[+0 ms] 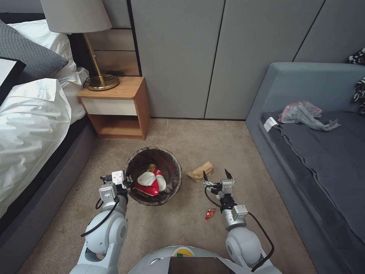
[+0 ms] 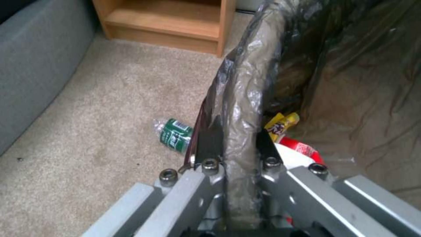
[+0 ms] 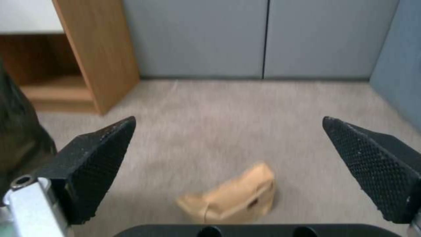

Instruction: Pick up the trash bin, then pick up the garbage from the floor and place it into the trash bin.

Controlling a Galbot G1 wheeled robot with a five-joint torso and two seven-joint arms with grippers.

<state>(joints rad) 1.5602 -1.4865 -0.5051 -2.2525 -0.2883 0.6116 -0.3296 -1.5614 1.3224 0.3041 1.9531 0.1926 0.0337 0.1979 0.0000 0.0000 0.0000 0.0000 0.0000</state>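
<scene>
1. the left gripper (image 1: 127,182) is clamped on the near-left rim of the trash bin (image 1: 173,161), its fingers (image 2: 213,138) pinching the bag-lined edge, one outside and one inside.
2. the trash bin, lined with a dark bag, sits over the carpeted floor (image 1: 213,140) in front of a wooden nightstand (image 1: 125,106); whether it rests on the carpet or is lifted cannot be told.
3. inside the bin lie a red-and-white snack packet (image 1: 150,183) and a yellow wrapper (image 1: 151,167).
4. the right gripper (image 1: 217,176) is spread wide and holds nothing, hovering just on the robot's side of a tan paper bag (image 1: 200,172); in the right wrist view the bag (image 3: 235,199) lies on the carpet between the two parted fingers (image 3: 94,163).
5. a small red wrapper (image 1: 210,214) lies on the floor beside the right arm.
6. a green-labelled plastic bottle (image 2: 174,135) lies on the carpet just outside the bin, beside the left gripper.
</scene>
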